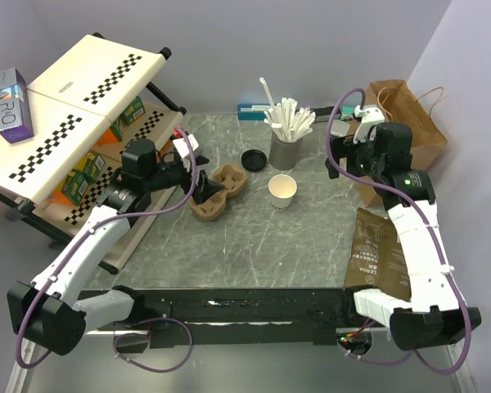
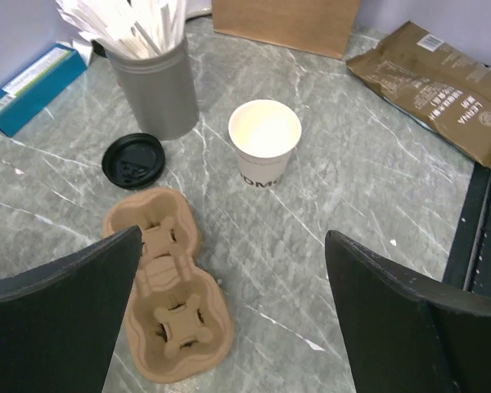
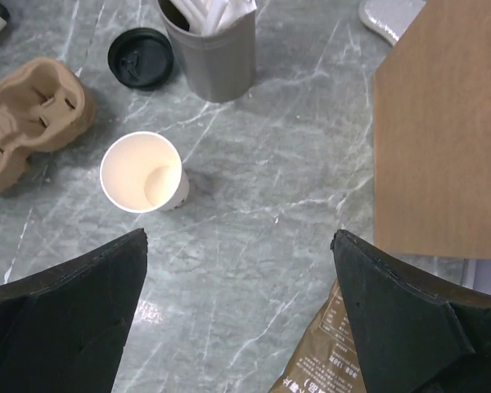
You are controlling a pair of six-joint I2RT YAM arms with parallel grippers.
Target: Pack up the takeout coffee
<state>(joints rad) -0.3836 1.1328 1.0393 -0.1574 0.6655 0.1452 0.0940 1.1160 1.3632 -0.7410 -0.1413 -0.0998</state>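
The white paper cup (image 1: 282,191) stands upright and uncovered mid-table; it also shows in the left wrist view (image 2: 264,141) and the right wrist view (image 3: 141,173). Its black lid (image 1: 254,159) lies flat on the table behind it, seen too in the left wrist view (image 2: 133,160) and the right wrist view (image 3: 140,57). The brown pulp carrier (image 1: 221,189) lies left of the cup. My left gripper (image 1: 203,191) hovers open and empty over the carrier (image 2: 168,295). My right gripper (image 1: 340,157) is open and empty, to the right of the cup.
A dark grey cup of white sticks (image 1: 289,141) stands behind the cup. A brown paper bag (image 1: 405,123) stands at the back right. A brown coffee pouch (image 1: 379,254) lies at the right. A teal box (image 1: 252,109) lies at the back. A shelf rack (image 1: 74,123) stands at the left.
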